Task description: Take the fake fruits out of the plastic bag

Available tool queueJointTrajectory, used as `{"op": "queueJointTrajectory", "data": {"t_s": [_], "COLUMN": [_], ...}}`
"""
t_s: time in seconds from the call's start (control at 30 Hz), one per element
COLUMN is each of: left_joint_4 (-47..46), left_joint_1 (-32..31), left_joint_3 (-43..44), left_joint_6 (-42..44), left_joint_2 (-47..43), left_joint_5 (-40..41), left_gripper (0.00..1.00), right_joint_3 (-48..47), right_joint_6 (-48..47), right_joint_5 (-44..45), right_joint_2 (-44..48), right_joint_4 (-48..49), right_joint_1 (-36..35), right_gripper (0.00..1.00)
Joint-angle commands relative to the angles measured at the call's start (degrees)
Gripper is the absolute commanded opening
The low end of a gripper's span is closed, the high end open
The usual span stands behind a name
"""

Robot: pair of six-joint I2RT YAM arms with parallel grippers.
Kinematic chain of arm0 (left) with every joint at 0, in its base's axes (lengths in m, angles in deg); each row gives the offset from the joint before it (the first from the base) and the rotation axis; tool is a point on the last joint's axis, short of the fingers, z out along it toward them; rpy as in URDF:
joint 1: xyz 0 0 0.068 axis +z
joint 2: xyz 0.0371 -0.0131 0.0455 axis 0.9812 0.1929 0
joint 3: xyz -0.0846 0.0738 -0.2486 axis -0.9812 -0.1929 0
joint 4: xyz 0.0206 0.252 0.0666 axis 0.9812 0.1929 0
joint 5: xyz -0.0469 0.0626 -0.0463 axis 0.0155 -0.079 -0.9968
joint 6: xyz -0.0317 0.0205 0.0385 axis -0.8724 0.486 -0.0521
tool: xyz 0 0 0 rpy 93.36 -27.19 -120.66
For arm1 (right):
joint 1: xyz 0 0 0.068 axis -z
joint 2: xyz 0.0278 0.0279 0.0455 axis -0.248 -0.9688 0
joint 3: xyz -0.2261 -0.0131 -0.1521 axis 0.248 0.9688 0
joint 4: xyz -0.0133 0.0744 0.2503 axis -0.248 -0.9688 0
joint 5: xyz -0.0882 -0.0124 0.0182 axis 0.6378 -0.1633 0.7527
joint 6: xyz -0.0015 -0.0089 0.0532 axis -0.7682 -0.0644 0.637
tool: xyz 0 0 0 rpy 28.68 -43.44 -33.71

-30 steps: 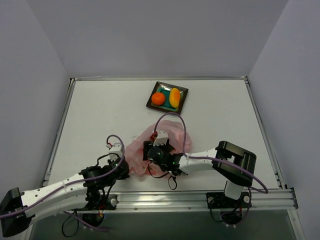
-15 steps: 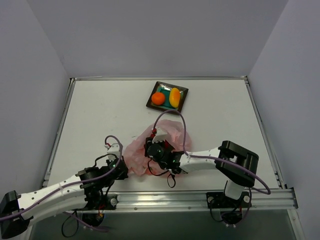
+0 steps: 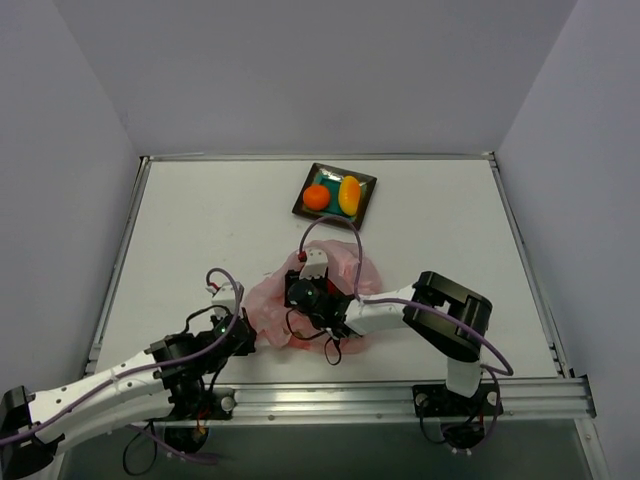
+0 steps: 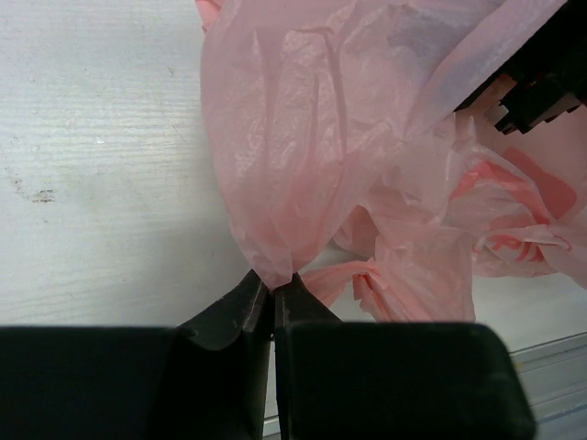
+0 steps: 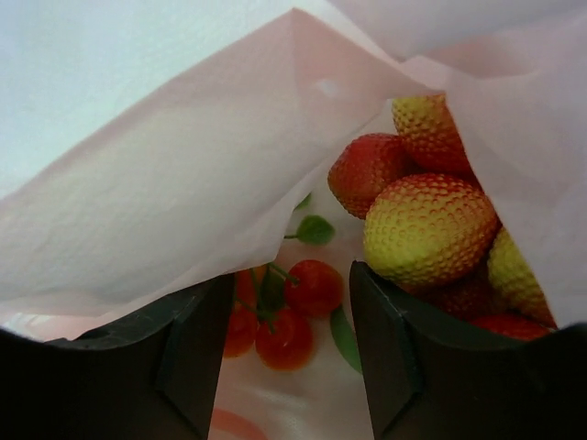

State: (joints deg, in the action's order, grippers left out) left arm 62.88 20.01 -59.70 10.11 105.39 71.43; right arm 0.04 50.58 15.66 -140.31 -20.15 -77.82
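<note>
The pink plastic bag (image 3: 268, 303) lies crumpled at the table's near middle. My left gripper (image 3: 243, 337) is shut on a fold of the bag's left edge; the left wrist view shows the pinch (image 4: 272, 276) and the bag (image 4: 303, 137) rising from it. My right gripper (image 3: 304, 291) is inside the bag's mouth, open and empty (image 5: 289, 275). Past its right finger lie bumpy red-and-yellow fruits (image 5: 429, 231) and a red one (image 5: 367, 171). Red cherries with green leaves (image 5: 292, 316) between the fingers look flat, like a print. An orange (image 3: 316, 197) and a mango (image 3: 349, 195) sit on the teal plate (image 3: 306, 207).
The plate stands at the far middle of the white table (image 3: 180, 230). Grey walls enclose the table on three sides. A metal rail (image 3: 330, 398) runs along the near edge. The bag's upper sheet (image 5: 183, 183) hangs over my right gripper's left finger.
My right gripper has moved forward and deeper into the bag. My left gripper has barely moved, still pinching the bag's edge. The bag has bunched up more.
</note>
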Motion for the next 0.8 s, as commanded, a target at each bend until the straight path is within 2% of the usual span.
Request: {"op": "queueJointTrajectory", "data": {"t_s": [0.0,0.13,0.2,0.27,0.33,0.37,0.4,0.43,0.5,0.77], "left_joint_4": [0.7,0.5,0.3,-0.1,-0.9,-1.2,-1.5,-1.5,-1.5,-2.9], "left_joint_1": [-0.5,-0.5,-0.5,-0.5,-0.5,-0.5,-0.5,-0.5,-0.5,-0.6], "left_joint_3": [3.0,3.1,3.2,3.3,3.3,3.4,3.3,3.2,3.3,3.1], "left_joint_6": [1.2,1.5,1.6,1.8,1.8,1.9,1.9,1.9,1.9,1.9], "left_joint_2": [0.3,0.0,0.1,0.6,1.2,1.4,1.5,1.7,1.5,2.4], "left_joint_5": [1.5,1.9,1.9,1.8,1.4,1.4,1.2,1.1,1.1,0.7], "left_gripper": [0.02,0.02,0.02,0.02,0.02,0.02,0.02,0.02,0.02,0.02], "right_joint_3": [-1.4,0.2,0.6,1.1,1.9,2.3,3.6,4.1,5.0,10.9], "right_joint_6": [0.1,0.3,0.2,0.1,0.1,0.1,0.1,0.1,-0.4,-3.8], "right_joint_5": [1.1,1.4,1.1,0.8,0.6,0.5,0.6,0.9,1.9,5.5], "right_joint_2": [-1.2,-0.4,0.2,0.1,-0.3,-0.4,0.0,0.4,2.6,15.5], "right_joint_4": [-0.8,0.1,0.4,1.4,2.6,3.3,4.1,5.4,6.2,5.4], "right_joint_1": [-0.1,-0.1,-0.2,-0.3,-0.1,0.0,0.1,0.1,0.0,-3.0], "right_gripper": [0.49,0.33,0.33,0.41,0.43,0.38,0.28,0.1,0.03,0.0]}}
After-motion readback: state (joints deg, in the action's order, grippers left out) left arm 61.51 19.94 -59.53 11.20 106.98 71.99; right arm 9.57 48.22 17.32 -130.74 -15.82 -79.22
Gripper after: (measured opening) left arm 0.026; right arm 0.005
